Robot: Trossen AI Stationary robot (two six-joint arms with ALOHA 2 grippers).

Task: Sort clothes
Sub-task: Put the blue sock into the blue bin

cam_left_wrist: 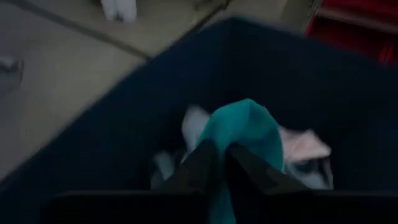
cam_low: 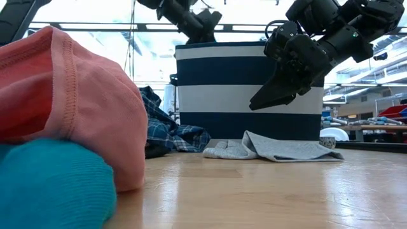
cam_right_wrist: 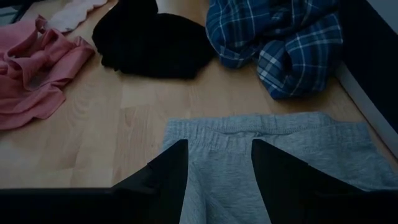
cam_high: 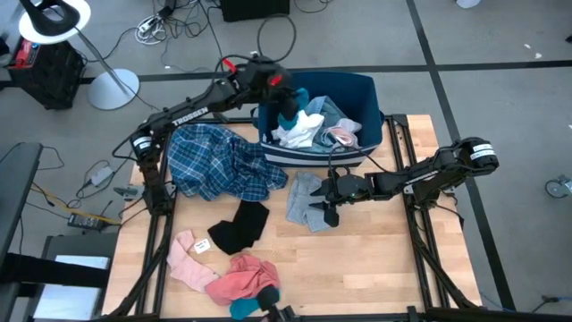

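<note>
My left gripper (cam_high: 282,97) is over the dark blue bin's (cam_high: 366,94) left part, shut on a teal sock (cam_high: 288,116); the sock also shows in the left wrist view (cam_left_wrist: 245,134). White, grey and pink pieces (cam_high: 313,130) lie in the bin. My right gripper (cam_high: 327,204) is open, hovering just above a grey garment (cam_high: 307,199) that lies flat on the table in front of the bin. In the right wrist view the grey garment (cam_right_wrist: 273,143) lies under and between the open fingers, and in the low view my right gripper (cam_low: 266,100) is clear above it (cam_low: 286,150). My left gripper pinches the teal sock between its two shut fingers (cam_left_wrist: 208,165), which come from above, slanting down into the bin. A bunched part of the sock (cam_left_wrist: 249,124) bulges out past the fingertips. The sock is lifted above the clothes in the bin.
A blue plaid shirt (cam_high: 219,161) lies left of the bin. A black piece (cam_high: 239,225) lies mid-table. Pink pieces (cam_high: 239,277), a light pink sock (cam_high: 186,258) and another teal piece (cam_high: 246,309) lie near the front edge. Bare wood is at the front right.
</note>
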